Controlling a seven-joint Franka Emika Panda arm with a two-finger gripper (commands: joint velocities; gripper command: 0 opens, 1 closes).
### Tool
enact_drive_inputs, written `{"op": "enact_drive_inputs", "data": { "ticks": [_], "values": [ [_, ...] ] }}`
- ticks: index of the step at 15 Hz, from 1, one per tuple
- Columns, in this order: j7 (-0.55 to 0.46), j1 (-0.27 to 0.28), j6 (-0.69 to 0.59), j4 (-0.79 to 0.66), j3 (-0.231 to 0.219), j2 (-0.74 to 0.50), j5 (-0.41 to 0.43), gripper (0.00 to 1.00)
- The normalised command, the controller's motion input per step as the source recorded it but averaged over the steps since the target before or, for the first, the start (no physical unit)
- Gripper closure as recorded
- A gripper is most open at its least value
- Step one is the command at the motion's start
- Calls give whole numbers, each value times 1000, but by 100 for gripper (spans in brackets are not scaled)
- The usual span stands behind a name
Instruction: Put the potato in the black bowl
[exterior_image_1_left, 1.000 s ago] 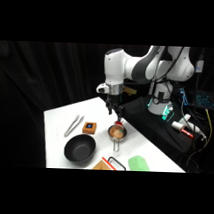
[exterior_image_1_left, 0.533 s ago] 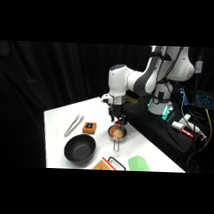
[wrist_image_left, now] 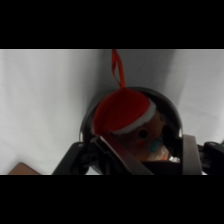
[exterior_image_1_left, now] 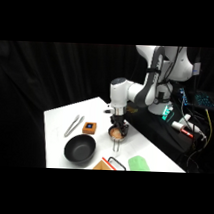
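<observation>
While black curtains close off the room behind it, the white bench (exterior_image_1_left: 59,118) in the side view carries metal tongs (exterior_image_1_left: 73,125), a small orange-brown block with a blue top (exterior_image_1_left: 89,127), the round matte black bowl (exterior_image_1_left: 80,148) and a green object (exterior_image_1_left: 139,163) near the front edge. The end effector (exterior_image_1_left: 117,126) is down at the small shiny steel cup (exterior_image_1_left: 116,134).

From the wrist, the tan-brown potato (wrist_image_left: 142,132), wearing a red cap with a white band, sits inside that cup, with the end effector's fingers (wrist_image_left: 189,155) spread on either side of it.

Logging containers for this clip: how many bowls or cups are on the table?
2: the black bowl near the table's front-left, and the steel cup holding the potato, directly under the tool.
</observation>
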Motion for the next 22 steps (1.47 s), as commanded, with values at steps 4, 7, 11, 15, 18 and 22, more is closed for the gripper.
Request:
{"op": "enact_drive_inputs", "data": {
  "ticks": [4, 7, 11, 15, 18, 22],
  "values": [
    [98, -7, 5, -22, -34, -125, -229, 74],
    [64, -28, -373, -37, 4, -392, -118, 95],
    [31, -13, -637, 33, 21, -505, -74, 95],
    [124, 35, -538, 263, -4, -255, -119, 95],
    [175, 63, -329, 441, 15, 44, -134, 95],
    [137, 61, -249, 602, 16, 291, -117, 95]
  ]
}}
